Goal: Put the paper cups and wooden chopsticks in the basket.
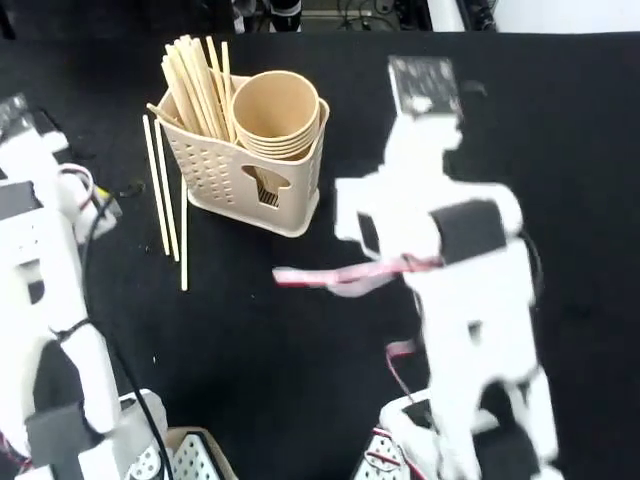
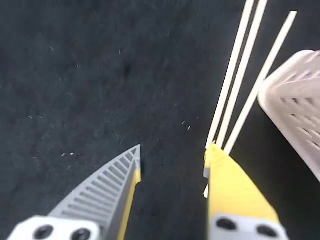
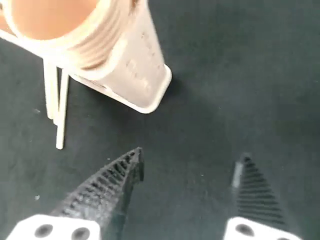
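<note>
Seen from above, a basket [image 1: 262, 185] stands far and left of centre on a black table [image 1: 250, 380], holding stacked cups [image 1: 276, 110] and a bundle of chopsticks [image 1: 195, 85], with three loose chopsticks [image 1: 165, 200] lying just left of it. The left wrist camera shows the left gripper [image 2: 173, 150] half open and empty above the table, the loose chopsticks' ends just past one fingertip. The right wrist camera shows the right gripper [image 3: 191, 155] spread and likewise empty, near the basket's corner.
</note>
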You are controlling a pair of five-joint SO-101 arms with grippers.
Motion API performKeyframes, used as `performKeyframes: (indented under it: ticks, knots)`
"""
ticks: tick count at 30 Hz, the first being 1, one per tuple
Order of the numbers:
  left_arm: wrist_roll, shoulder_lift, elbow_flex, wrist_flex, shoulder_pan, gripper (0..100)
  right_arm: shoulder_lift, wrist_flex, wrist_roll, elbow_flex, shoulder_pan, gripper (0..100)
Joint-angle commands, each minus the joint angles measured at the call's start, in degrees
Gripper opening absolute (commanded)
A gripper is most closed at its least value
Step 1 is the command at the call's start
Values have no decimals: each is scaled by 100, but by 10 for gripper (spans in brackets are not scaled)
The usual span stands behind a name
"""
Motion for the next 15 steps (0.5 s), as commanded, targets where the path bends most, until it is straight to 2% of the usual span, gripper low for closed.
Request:
performKeyframes:
  ticks: [1, 4, 8, 15]
  knots:
    - [88, -404, 1209, -1196, 57, 209, 1103, 396, -589, -2176, -316, 342]
    - [35, -782, 1930, -1758, 66, 209, 1868, 404, -914, -3354, -396, 340]
    - [18, -1345, 2721, -2013, 84, 209, 2879, 325, -1363, -4558, -378, 340]
    - [9, -2224, 3960, -2963, 75, 209, 4690, 167, -1398, -6097, -378, 340]
